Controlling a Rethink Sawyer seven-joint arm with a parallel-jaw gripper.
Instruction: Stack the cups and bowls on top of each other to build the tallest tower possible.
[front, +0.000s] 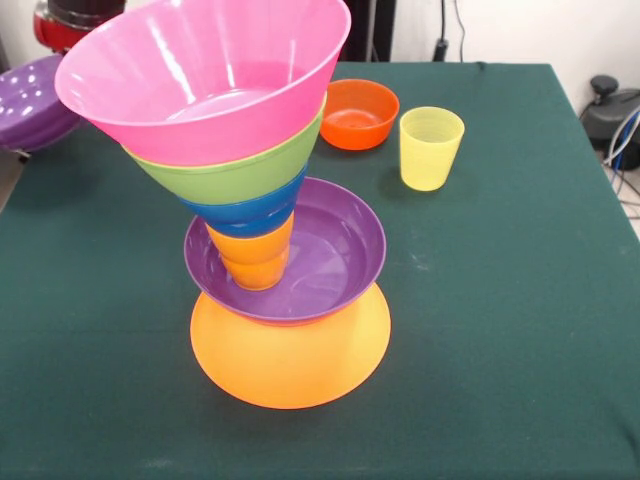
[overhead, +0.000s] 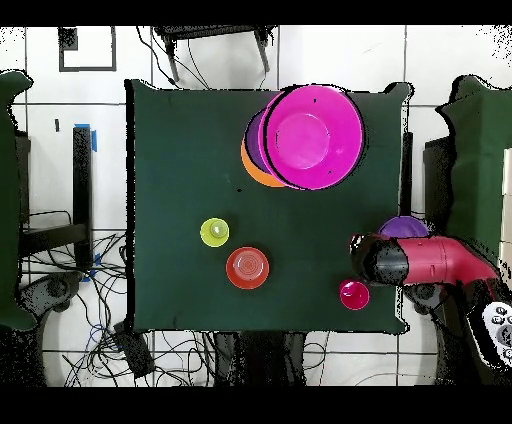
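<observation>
A glossy plastic tower (front: 270, 200) flares upward on the green cloth table (front: 500, 300): upturned yellow-orange bowl (front: 290, 365), purple dish (front: 335, 255), orange cup (front: 255, 255), blue, green, pink bowl (front: 200, 75). The gripper (overhead: 362, 258) hangs at the table's edge; its fingers cannot be made out.

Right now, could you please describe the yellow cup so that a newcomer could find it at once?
Start at the tower on the green table. Behind it, two loose pieces stand side by side, apart. The yellow cup is the taller, narrower, translucent one; its neighbour is a low orange-red bowl.
</observation>
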